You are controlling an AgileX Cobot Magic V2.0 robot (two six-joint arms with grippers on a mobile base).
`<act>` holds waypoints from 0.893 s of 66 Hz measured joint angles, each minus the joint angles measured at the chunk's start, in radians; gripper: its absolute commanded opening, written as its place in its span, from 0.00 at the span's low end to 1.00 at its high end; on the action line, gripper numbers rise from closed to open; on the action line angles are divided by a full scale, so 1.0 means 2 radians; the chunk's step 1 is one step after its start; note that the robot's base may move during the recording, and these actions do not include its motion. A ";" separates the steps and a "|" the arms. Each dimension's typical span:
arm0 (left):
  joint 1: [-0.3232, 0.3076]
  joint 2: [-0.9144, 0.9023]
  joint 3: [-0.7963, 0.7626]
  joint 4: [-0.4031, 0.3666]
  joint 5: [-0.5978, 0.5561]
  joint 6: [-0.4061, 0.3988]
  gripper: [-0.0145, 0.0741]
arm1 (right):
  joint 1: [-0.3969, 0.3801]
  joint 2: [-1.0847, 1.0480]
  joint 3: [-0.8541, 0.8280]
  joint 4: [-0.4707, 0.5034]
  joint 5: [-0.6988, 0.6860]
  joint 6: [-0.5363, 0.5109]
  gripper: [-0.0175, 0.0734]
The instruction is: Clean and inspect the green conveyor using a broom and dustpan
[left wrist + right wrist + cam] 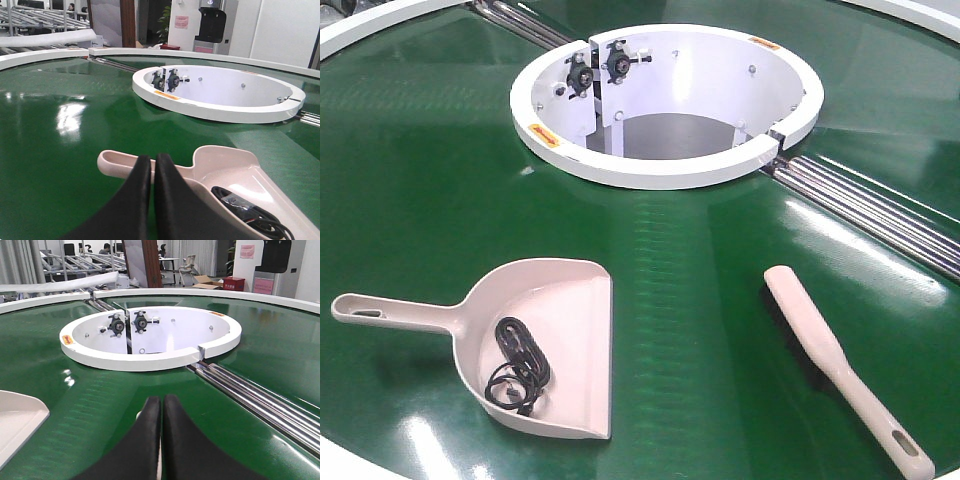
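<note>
Beige dustpan [535, 340] and broom [840, 365] share the front view; wrist views show each tool [152, 172] [161, 412] pressed closed, empty.

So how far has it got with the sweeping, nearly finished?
Possibly. A tangled black cable already lies in the dustpan, and the green conveyor looks free of debris. Nothing is in hand: both grippers are shut and empty, and the broom lies on the belt. Any inspection remains.
</note>
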 measured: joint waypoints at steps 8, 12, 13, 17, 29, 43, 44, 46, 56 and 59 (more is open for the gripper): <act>0.000 0.000 0.000 -0.001 0.000 0.028 0.15 | 0.000 0.000 0.000 0.000 0.000 0.000 0.18; 0.000 0.000 0.000 -0.003 0.001 0.036 0.15 | 0.000 0.000 0.000 0.000 0.000 0.000 0.18; 0.000 0.000 0.000 -0.004 0.001 0.036 0.15 | 0.000 0.000 0.000 0.000 0.000 0.000 0.18; 0.000 0.000 0.000 -0.005 0.003 0.039 0.15 | 0.000 0.000 0.000 0.000 0.000 0.000 0.18; 0.000 0.000 0.000 -0.005 0.003 0.040 0.15 | 0.000 0.000 0.000 0.000 0.000 0.000 0.18; 0.000 0.000 0.000 -0.005 0.003 0.041 0.15 | 0.000 0.000 0.000 0.000 0.000 0.000 0.18; 0.000 0.000 0.000 -0.005 0.003 0.041 0.15 | 0.000 0.000 0.000 0.000 0.000 0.000 0.18; 0.000 0.000 0.000 -0.005 0.003 0.041 0.15 | 0.000 0.000 0.000 0.000 0.000 0.000 0.18; 0.000 0.000 0.000 -0.005 0.003 0.041 0.15 | 0.000 0.000 0.000 0.000 0.000 0.000 0.18; 0.000 0.000 0.000 -0.005 0.003 0.041 0.15 | 0.000 0.000 0.000 0.000 0.000 0.000 0.18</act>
